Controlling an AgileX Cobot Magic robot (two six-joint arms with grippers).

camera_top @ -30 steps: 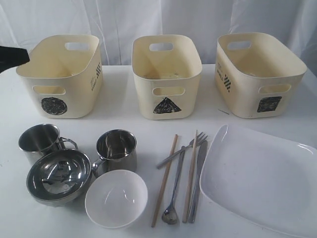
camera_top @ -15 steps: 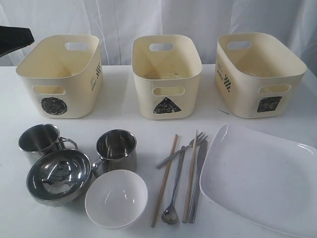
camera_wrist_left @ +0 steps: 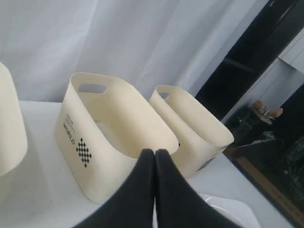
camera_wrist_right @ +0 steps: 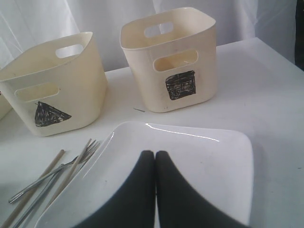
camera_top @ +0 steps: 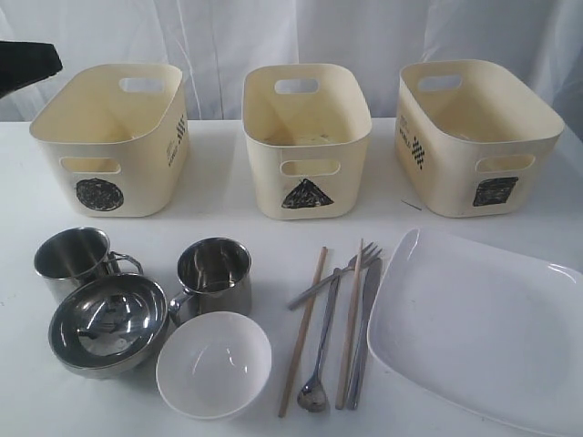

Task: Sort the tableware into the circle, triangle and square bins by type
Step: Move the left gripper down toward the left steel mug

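left mug [camera_top: 71, 258]: steel, upright on the table [camera_top: 228, 214], front left, handle turned toward the right mug.
right mug [camera_top: 216, 273]: steel, upright, handle pointing left and forward; well in front of the gap between the circle and triangle bins.
steel bowl [camera_top: 107, 323]: upright, just in front of the left mug, seemingly touching it; close to the right mug's handle.
white bowl [camera_top: 213, 364]: upright, nearest the front edge, just beside the steel bowl and in front of the right mug.
chopsticks [camera_top: 302, 330]: wooden, lying flat and roughly parallel, apart from each other with the spoon between.
spoon [camera_top: 312, 394]: steel, flat, bowl end toward the front, handle running back between the chopsticks.
fork [camera_top: 364, 258]: steel, laid slantwise, crossing the spoon's handle, tines by the far end of the right-hand chopstick.
knife [camera_top: 364, 328]: steel, flat, between the right-hand chopstick and the plate, close to both.
plate [camera_top: 483, 328]: large, white, square, flat at front right, in front of the square bin.
circle bin [camera_top: 137, 177]: cream, back left, black circle on its front.
triangle bin [camera_top: 264, 182]: cream, back centre, black triangle on its front.
square bin [camera_top: 446, 173]: cream, back right, black square on its front.
left gripper [camera_wrist_left: 155, 156]: closed tight, holding nothing, raised at the far left edge of the exterior view beside the circle bin.
right gripper [camera_wrist_right: 155, 156]: closed tight, holding nothing, poised above the plate's near side; outside the exterior view.
curtain [camera_top: 273, 36]: white, hanging behind the bins.
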